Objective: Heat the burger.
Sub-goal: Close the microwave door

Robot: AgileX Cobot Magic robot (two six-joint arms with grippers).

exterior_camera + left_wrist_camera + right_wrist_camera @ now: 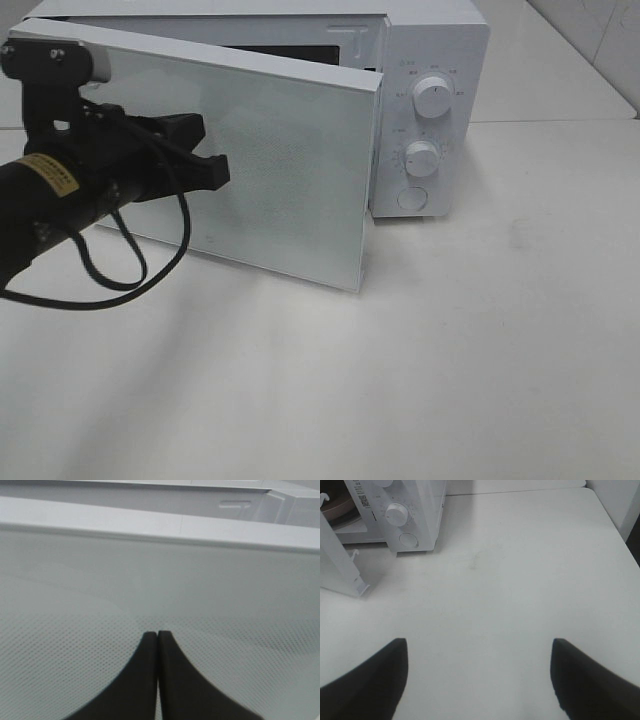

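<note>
The burger is hidden from every view. A white microwave [462, 60] stands at the back of the table, its door [290, 190] swung partly open toward the front. My left gripper [222, 170] is shut, and its black fingertips rest against the outer face of the door [200, 595]. In the left wrist view the two fingers [170, 680] press together with nothing between them. My right gripper [479, 645] stands open and empty above bare table, off to the side of the microwave [420, 515]. A pinkish-brown rim [335, 511] shows inside the cavity; I cannot tell what it is.
The microwave panel carries two round knobs [433, 97] [422, 157] and a round button [412, 198]. A black cable [120, 270] loops below the left arm. The white tabletop [450, 350] stretches in front and to the right. A tiled wall rises at the back right.
</note>
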